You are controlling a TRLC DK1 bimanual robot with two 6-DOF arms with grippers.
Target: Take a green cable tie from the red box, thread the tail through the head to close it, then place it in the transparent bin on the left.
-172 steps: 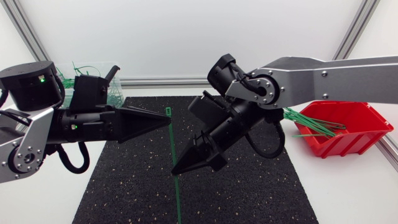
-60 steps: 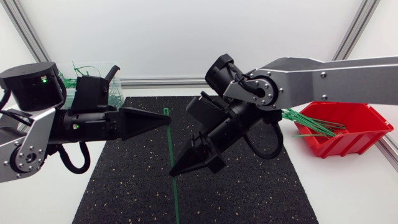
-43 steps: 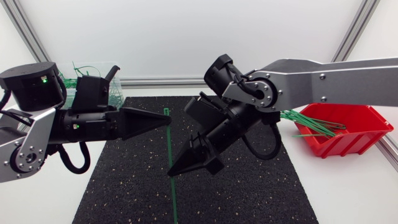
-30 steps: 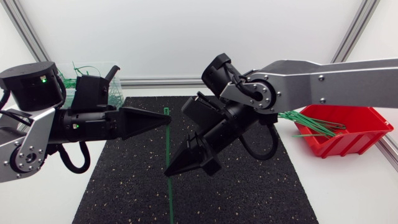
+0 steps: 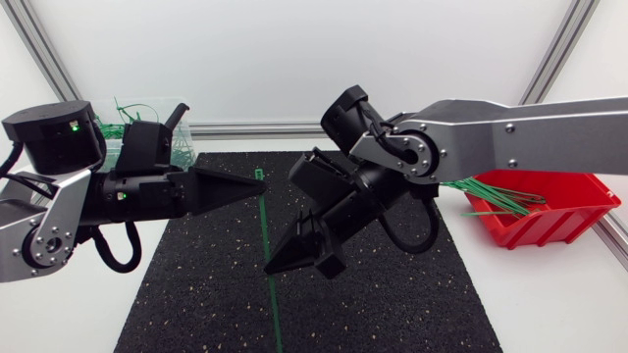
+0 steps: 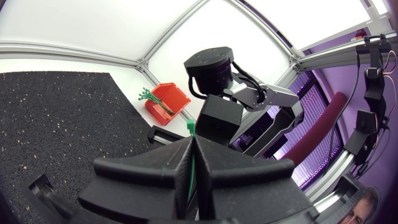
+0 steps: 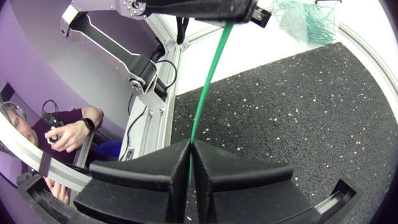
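Observation:
A green cable tie point(image 5: 267, 235) hangs straight over the black mat, stretched between my two grippers. My left gripper point(image 5: 265, 188) is shut on the tie just under its head point(image 5: 259, 175); the left wrist view shows that head point(image 6: 191, 129) poking out past the closed fingertips. My right gripper point(image 5: 271, 269) is shut on the strap lower down, and the tail point(image 5: 274, 319) runs on below it. In the right wrist view the strap point(image 7: 208, 81) rises from between its closed fingers point(image 7: 174, 158) up to the left gripper. The red box point(image 5: 549, 206) holds several more green ties.
The transparent bin point(image 5: 110, 137) with several green ties stands at the back left, partly behind my left arm; it also shows in the right wrist view point(image 7: 308, 18). The black mat point(image 5: 392, 304) covers the table's middle. The red box point(image 6: 166, 99) lies beyond my right arm.
My right gripper shifted a little to the left with the strap, then came slightly back to the right. The left gripper kept its place and its hold near the tie's head.

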